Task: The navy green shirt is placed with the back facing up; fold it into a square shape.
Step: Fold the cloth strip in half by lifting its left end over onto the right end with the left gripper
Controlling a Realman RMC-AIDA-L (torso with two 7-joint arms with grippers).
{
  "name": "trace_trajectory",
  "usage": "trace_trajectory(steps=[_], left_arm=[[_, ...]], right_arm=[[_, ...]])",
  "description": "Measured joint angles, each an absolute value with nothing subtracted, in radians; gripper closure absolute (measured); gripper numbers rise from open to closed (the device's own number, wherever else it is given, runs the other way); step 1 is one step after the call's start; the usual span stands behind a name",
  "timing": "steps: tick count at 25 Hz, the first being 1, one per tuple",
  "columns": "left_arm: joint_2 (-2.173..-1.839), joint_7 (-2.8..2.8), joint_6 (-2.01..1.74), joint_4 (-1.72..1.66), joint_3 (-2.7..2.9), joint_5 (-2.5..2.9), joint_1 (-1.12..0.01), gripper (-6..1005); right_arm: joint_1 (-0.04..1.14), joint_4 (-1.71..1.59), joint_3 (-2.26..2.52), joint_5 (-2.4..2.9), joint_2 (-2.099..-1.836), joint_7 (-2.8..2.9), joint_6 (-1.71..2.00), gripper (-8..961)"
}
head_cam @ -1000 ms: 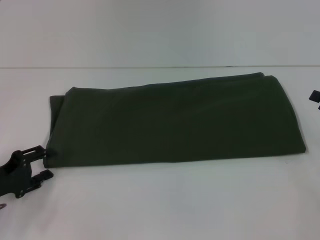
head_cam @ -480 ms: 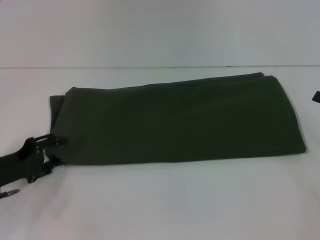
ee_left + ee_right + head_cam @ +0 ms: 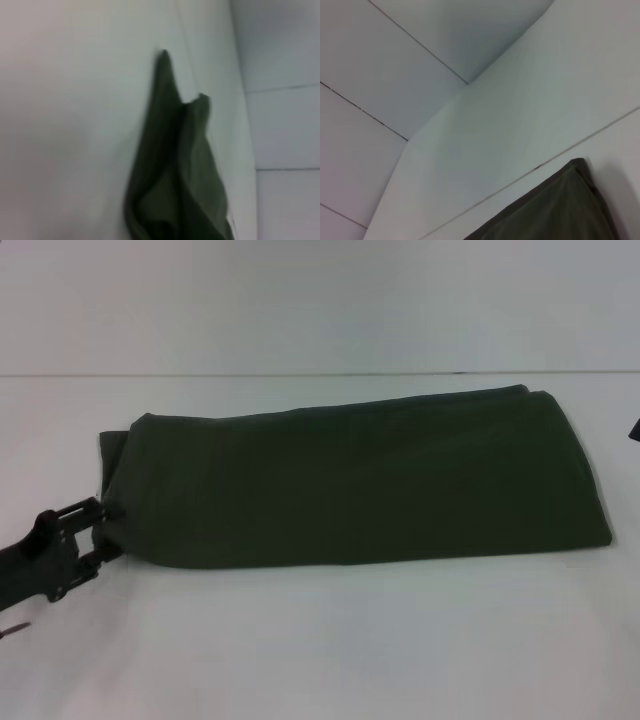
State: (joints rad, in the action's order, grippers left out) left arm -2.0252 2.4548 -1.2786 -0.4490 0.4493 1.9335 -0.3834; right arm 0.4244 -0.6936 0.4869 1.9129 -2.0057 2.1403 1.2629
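Olive shirt lies as a long band; left gripper straddles its corner, fingers apparently spread (hard to tell). Best pinch every layer before lifting across.

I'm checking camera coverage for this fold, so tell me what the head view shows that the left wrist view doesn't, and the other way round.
Only the head view shows the whole navy green shirt, folded into a long band on the white table, with the left end effector at its near left corner and a sliver of the right arm at the right edge. Only the left wrist view shows that shirt end close up, bunched into raised layered folds, plus a paneled wall beyond the table. Both show the shirt on the table.
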Motion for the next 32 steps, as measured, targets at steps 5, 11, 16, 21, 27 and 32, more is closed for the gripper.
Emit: trace_trajectory(steps=[5, 11, 16, 21, 27, 32], left_arm=[[-2.024, 2.49, -1.265, -0.449, 0.454, 1.967, -0.384, 356], [-2.023, 2.512, -1.222, -0.448, 0.46, 1.988, -0.403, 356], [-2.023, 2.518, -1.196, -0.434, 0.462, 1.996, -0.419, 356], [-2.023, 2.521, -1.178, -0.434, 0.467, 1.996, -0.432, 357], [-2.023, 2.508, -1.141, -0.413, 0.499, 1.995, -0.471, 357], [-2.025, 2.454, -1.212, -0.424, 0.463, 1.962, -0.468, 357]], right_arm=[[0.427, -0.686, 0.48, 1.913, -2.003, 2.14, 1.265, 344], [0.428, -0.686, 0.478, 1.913, -2.002, 2.14, 1.266, 344], [0.427, -0.686, 0.466, 1.913, -2.002, 2.14, 1.266, 344], [0.43, -0.686, 0.464, 1.913, -2.003, 2.14, 1.265, 345], [0.436, -0.686, 0.464, 1.913, -2.003, 2.139, 1.265, 345], [0.435, -0.686, 0.463, 1.906, -2.003, 2.138, 1.267, 345]])
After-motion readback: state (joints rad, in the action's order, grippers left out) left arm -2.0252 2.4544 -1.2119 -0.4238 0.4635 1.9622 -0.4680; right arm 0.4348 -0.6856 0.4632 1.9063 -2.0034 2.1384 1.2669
